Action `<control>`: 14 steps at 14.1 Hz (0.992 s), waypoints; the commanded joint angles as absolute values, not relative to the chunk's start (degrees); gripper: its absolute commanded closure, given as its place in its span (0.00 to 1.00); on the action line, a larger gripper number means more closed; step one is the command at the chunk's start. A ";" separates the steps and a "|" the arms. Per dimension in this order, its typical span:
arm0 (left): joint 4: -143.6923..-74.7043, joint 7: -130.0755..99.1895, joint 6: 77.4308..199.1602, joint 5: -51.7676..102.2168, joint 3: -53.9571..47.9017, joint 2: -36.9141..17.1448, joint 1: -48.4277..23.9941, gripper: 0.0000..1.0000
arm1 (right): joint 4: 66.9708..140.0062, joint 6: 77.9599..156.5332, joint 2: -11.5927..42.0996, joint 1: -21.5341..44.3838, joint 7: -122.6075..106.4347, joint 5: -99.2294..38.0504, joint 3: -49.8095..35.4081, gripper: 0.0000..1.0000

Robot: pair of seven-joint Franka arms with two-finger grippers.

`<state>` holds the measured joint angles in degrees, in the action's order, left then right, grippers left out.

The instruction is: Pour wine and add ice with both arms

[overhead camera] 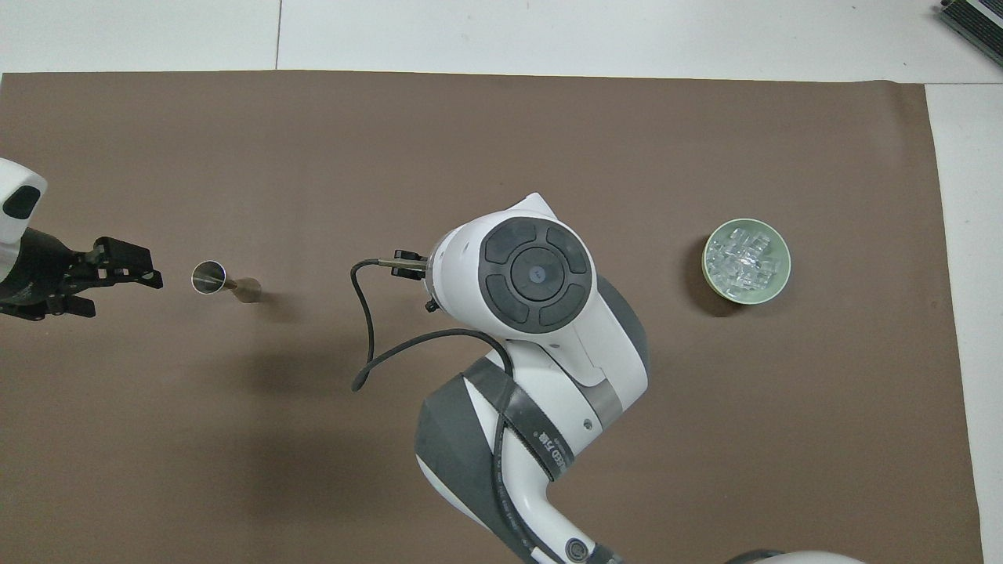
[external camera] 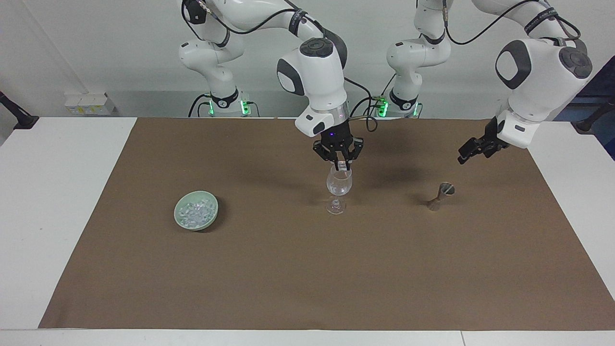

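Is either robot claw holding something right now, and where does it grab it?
The right gripper, over the wine glass, pinches a small ice chunk between its fingertips. The left gripper, over the cloth near the jigger, holds nothing.

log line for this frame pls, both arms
right gripper: shut on ice cube, at wine glass rim | left gripper: open, over mat near jigger | ice bowl: untouched

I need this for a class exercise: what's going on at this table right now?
The right gripper, shut on an ice piece, hangs right over the wine glass. The open left gripper hovers near the jigger. The bowl of ice sits toward the right arm's end.
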<state>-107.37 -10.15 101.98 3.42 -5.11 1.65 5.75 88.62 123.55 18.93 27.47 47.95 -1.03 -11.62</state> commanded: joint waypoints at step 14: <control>-101.16 1.85 90.96 1.31 -5.54 8.09 3.87 0.00 | 89.30 123.93 19.51 27.07 48.16 -0.62 -12.13 0.62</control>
<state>-101.65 1.64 91.82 0.45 -5.99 7.77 4.12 89.00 123.54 19.63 27.51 47.95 -0.96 -11.65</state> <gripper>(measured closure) 0.000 0.621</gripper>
